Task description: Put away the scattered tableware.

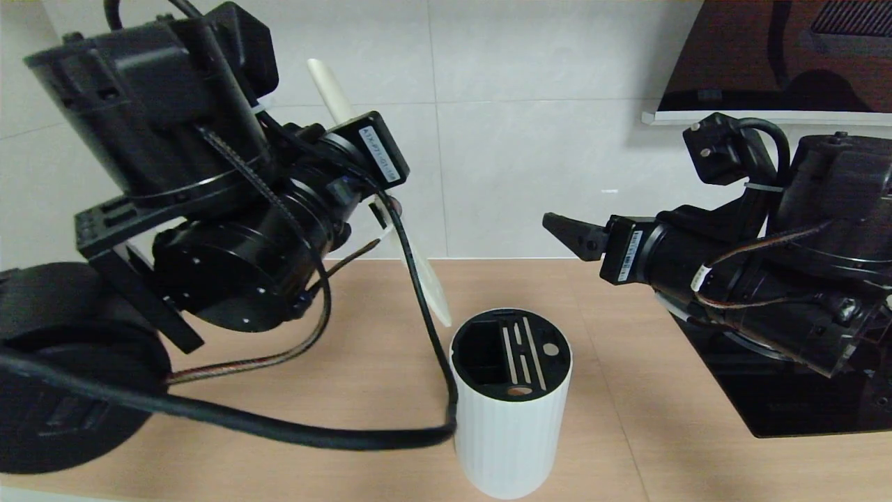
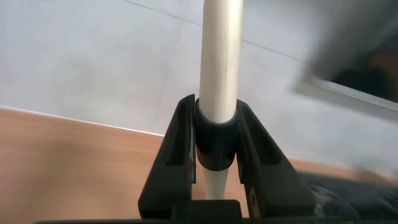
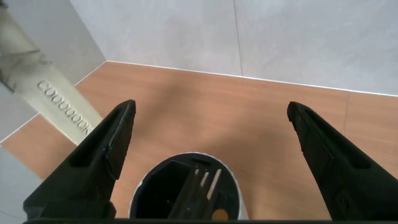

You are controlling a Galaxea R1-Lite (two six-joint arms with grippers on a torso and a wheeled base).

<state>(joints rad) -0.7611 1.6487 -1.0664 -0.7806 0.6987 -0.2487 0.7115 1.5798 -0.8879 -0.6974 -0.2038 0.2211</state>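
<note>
Bright, even light — soft shadows on the counter (image 1: 613, 418), a small glare spot on the wall tiles (image 1: 610, 189).

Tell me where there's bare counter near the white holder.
Bare counter lies between the white holder and the black cooktop, and behind the holder to the wall. Left is crowded: the left hand holds a white utensil over a draped cable.

A light wooden counter (image 1: 627, 418) runs to a tiled wall. A white ribbed holder (image 1: 512, 418) stands upright on it near the front edge, its black slotted top facing up. A black cooktop (image 1: 766, 404) lies flat to the holder's right, apart from it.
</note>
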